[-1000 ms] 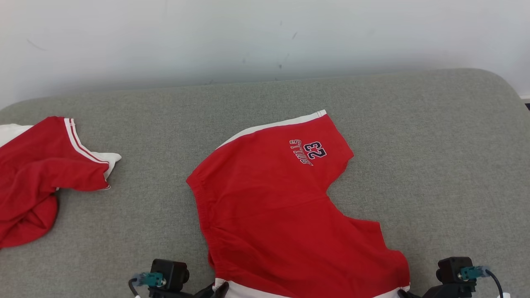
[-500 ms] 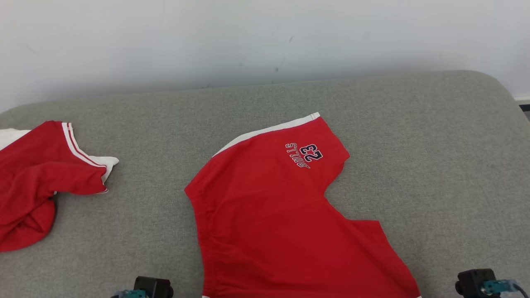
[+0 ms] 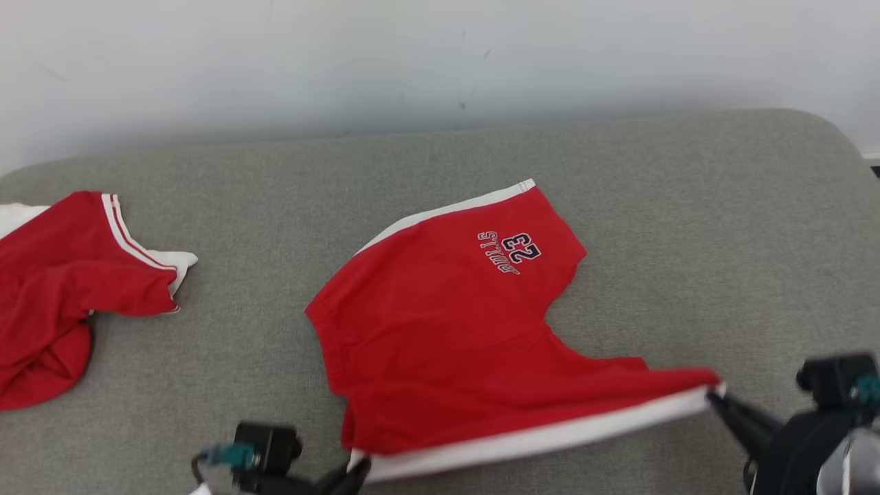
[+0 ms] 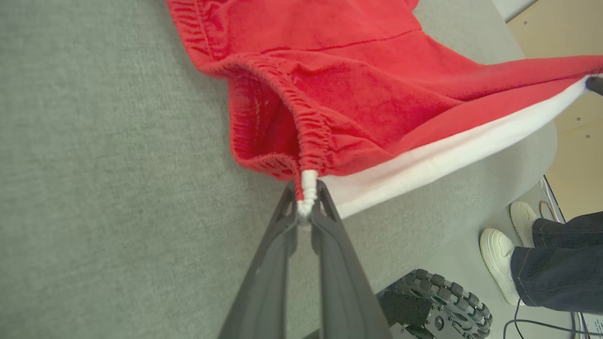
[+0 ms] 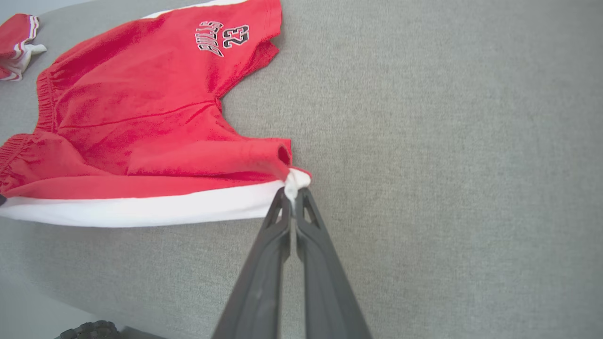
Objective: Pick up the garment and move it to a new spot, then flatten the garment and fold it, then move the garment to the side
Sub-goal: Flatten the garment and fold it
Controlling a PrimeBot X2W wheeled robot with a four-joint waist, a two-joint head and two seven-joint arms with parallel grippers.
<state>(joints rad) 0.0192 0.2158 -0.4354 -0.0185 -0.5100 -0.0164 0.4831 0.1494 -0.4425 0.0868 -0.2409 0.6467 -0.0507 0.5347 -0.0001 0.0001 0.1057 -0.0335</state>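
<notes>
Red shorts with white side stripes and a "BULLS 23" print lie in the middle of the grey cushion. Their near edge is lifted off the cushion and stretched taut between both grippers. My left gripper is shut on the near waistband corner of the shorts. My right gripper is shut on the near leg-hem corner. The far leg with the print still rests flat on the cushion.
A second red and white garment lies crumpled at the cushion's left edge. A white wall runs behind the cushion. In the left wrist view a person's white shoes and the robot's wheel stand on the floor past the cushion's near edge.
The right gripper has raised the near edge of the shorts off the cushion and pulled it taut; the right gripper has come up and inward. The head view has shifted slightly.
</notes>
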